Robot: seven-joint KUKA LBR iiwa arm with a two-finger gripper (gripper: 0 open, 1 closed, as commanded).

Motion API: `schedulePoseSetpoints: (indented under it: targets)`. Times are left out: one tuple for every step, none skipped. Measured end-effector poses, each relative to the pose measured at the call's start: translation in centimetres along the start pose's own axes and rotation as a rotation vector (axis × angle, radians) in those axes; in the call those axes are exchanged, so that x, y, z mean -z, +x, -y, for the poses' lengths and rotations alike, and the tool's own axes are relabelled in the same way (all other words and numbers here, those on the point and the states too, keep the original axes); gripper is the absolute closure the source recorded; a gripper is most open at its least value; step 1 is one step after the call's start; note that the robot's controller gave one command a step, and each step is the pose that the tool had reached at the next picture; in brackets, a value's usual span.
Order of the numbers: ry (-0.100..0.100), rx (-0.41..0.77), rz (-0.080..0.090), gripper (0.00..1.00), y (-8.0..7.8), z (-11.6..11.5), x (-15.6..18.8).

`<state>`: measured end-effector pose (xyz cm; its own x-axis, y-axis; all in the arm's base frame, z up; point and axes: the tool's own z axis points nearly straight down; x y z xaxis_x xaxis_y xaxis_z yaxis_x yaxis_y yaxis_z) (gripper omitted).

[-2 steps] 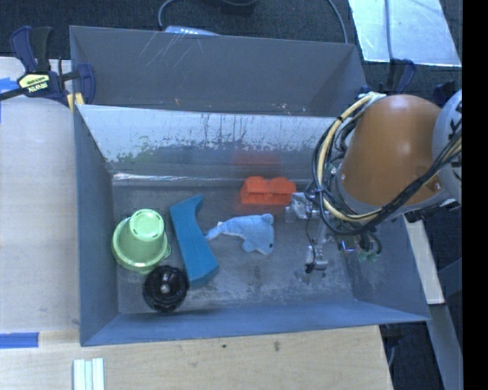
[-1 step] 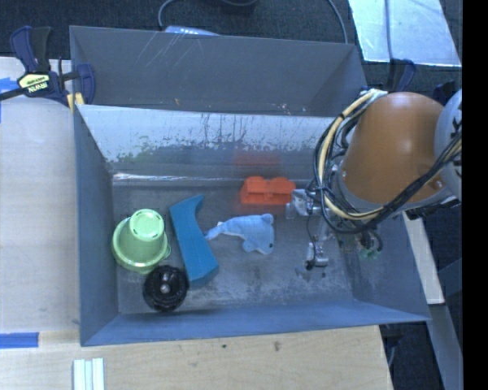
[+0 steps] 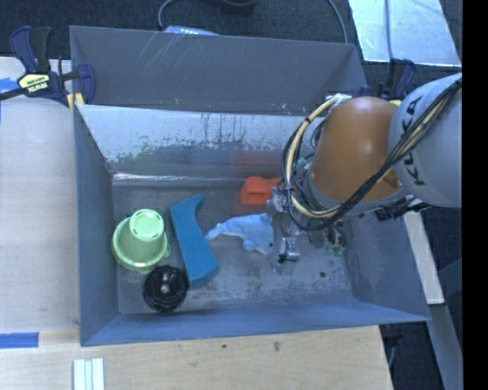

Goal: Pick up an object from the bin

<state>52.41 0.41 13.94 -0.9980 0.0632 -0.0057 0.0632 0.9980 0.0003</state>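
The arm's orange wrist cover (image 3: 354, 157) is sitting nearest the camera in the camera view, hanging over the right half of the grey bin (image 3: 329, 292). Below it the gripper (image 3: 286, 255) is pointing down at the bin floor, a little right of the middle. Whether the pincer is standing wide or narrow I cannot tell, as its tip is reading as one dark cluster against the metal, and nothing is showing as held in it. The nearest thing is a light-blue plush dolphin, lying just beside the gripper on its left, perhaps touching it. An orange block (image 3: 258, 191) is lying near, toward the back wall. Well apart on the left, a blue foam piece (image 3: 193, 240) is lying beside an upturned green cup (image 3: 141, 238) and a black round thing (image 3: 164, 288). By my judgement the arm is working through the approach step, low in the bin with no grasp made. If the dolphin is the pick, the next move is calling for a small shift left so the pincer is closing round the toy's body, not on bare floor.
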Motion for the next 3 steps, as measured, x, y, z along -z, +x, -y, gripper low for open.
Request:
schedulePoseSetpoints:
  targets:
    - [0.000,-0.021,-0.005,0.00,-0.8,-2.8,-3.3]
    - [0.000,-0.208,0.001,1.00,-1.3,-4.7,-6.0]
    - [0.000,-0.208,0.001,1.00,-1.3,-4.7,-6.0]
